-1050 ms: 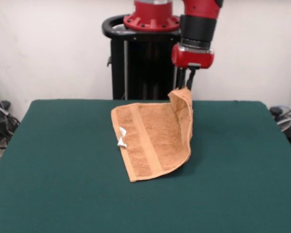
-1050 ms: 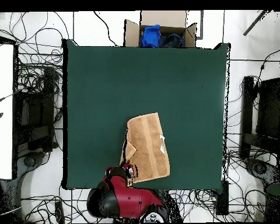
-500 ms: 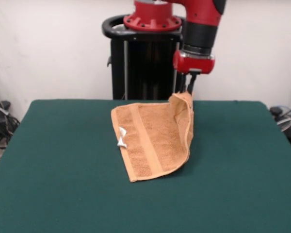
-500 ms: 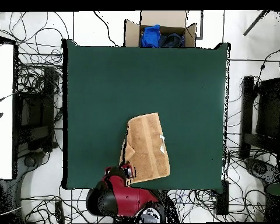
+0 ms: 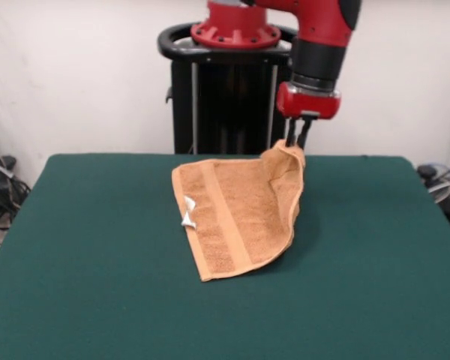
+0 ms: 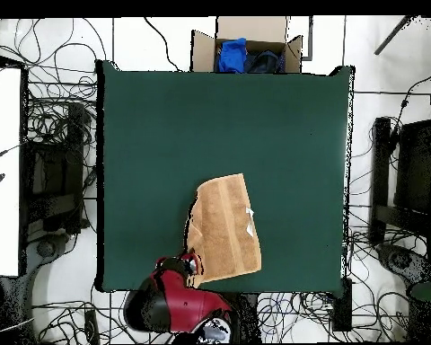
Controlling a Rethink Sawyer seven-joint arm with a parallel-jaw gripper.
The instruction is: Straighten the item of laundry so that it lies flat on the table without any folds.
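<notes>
The front view looks from a low, slightly raised spot across the table [image 5: 97, 300], level with the pedestal [image 5: 225, 90] and the white wall behind it. It sits near enough that the table's near edge runs out of the picture at the bottom.

The overhead view looks straight down from high above, far enough to take in the whole table [image 6: 165, 126] plus the floor around it, with cables and a cardboard box [image 6: 246, 49] at the top edge.

Both views share the green tabletop, the towel [image 5: 236, 217] [image 6: 226, 225] and the arm's red end above it.
</notes>
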